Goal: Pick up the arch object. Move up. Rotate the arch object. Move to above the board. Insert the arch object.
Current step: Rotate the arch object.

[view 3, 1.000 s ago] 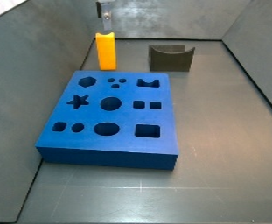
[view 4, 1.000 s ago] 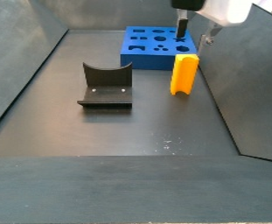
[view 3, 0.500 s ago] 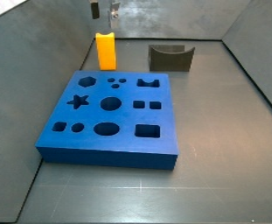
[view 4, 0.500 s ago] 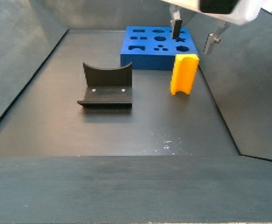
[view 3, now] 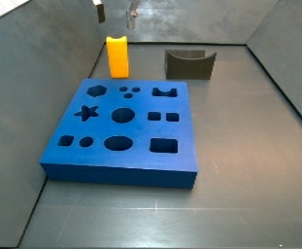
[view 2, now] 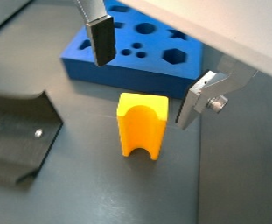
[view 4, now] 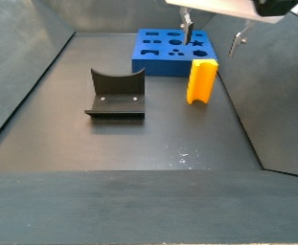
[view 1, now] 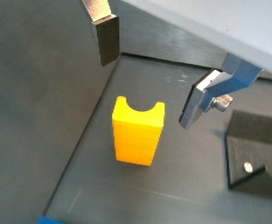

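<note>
The arch object (view 3: 117, 56) is an orange-yellow block standing upright on the dark floor close to a side wall, its curved notch showing in both wrist views (view 1: 138, 131) (view 2: 142, 125). My gripper (view 1: 153, 70) (view 2: 148, 70) hangs open well above it, one finger (view 1: 107, 39) to each side of the block's line and nothing between them. In one side view only the fingertips (view 4: 190, 29) show, at the frame's top above the arch object (view 4: 204, 81). The board (view 3: 140, 131) (view 4: 158, 59) is a thick blue slab with shaped holes, lying flat just beyond the arch object (view 2: 97, 68).
The fixture (view 3: 188, 64) (view 4: 115, 94) (view 2: 16, 140), dark with a curved dip, stands on the floor beside the arch object. Grey walls (view 3: 50, 49) enclose the floor on several sides.
My gripper has turned in place. The arch object, board and fixture have not moved.
</note>
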Tool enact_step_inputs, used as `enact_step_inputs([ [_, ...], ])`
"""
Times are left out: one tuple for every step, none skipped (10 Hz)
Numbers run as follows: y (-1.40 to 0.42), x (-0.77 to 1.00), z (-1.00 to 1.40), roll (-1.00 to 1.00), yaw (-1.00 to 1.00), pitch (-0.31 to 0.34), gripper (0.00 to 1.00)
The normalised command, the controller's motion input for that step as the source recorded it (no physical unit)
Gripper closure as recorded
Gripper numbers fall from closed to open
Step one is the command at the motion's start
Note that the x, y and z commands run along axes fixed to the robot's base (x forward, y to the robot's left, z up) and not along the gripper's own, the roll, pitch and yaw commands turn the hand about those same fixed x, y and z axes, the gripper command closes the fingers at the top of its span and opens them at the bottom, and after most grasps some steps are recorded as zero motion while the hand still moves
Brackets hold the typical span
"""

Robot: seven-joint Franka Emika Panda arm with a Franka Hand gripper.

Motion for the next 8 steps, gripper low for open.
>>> enact_step_inputs([
  [0.00,0.03,-0.03,0.00,1.00,-0.016,0.00],
  [0.00,0.03,-0.03,0.00,1.00,-0.020,0.00],
  [0.00,0.03,-0.03,0.00,1.00,-0.023,0.00],
  [0.00,0.03,-0.03,0.00,1.00,-0.027,0.00],
  [0.00,0.03,-0.03,0.00,0.94,-0.034,0.00],
  [0.00,0.03,-0.03,0.00,0.70,-0.034,0.00],
  [0.00,0.03,-0.03,0.00,0.54,-0.034,0.00],
  [0.00,0.03,-0.03,0.00,0.25,-0.033,0.00],
])
